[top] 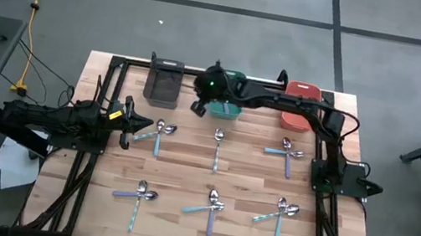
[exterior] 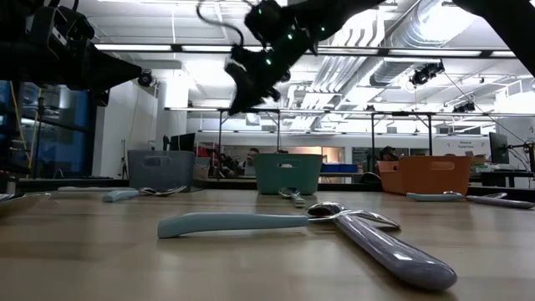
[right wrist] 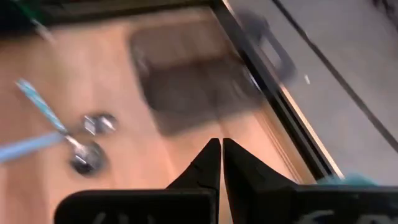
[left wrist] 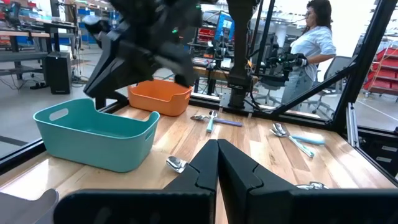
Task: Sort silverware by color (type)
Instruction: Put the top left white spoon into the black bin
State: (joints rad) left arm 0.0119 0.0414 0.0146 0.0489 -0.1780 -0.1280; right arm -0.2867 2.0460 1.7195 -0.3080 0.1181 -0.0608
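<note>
Pastel-handled spoons lie flat on the table, two crossed pairs with a single spoon between them in a far row (top: pixel 217 149) and three crossed pairs in a near row (top: pixel 209 207). My right gripper (top: pixel 198 106) hangs in the air between the dark grey bin (top: pixel 164 79) and the teal bin (top: pixel 227 108), high above the table in the low view (exterior: pixel 242 88). It is shut with nothing showing between its fingers (right wrist: pixel 221 149). My left gripper (top: pixel 131 128) is shut (left wrist: pixel 217 152) and sits left of the far-left spoon pair (top: pixel 161 130).
Three bins stand along the table's far edge: dark grey, teal (left wrist: pixel 93 134) and orange (top: pixel 299 107). A black frame runs around the table. A person (left wrist: pixel 311 43) stands in the room beyond the table. Bare wood lies between the two spoon rows.
</note>
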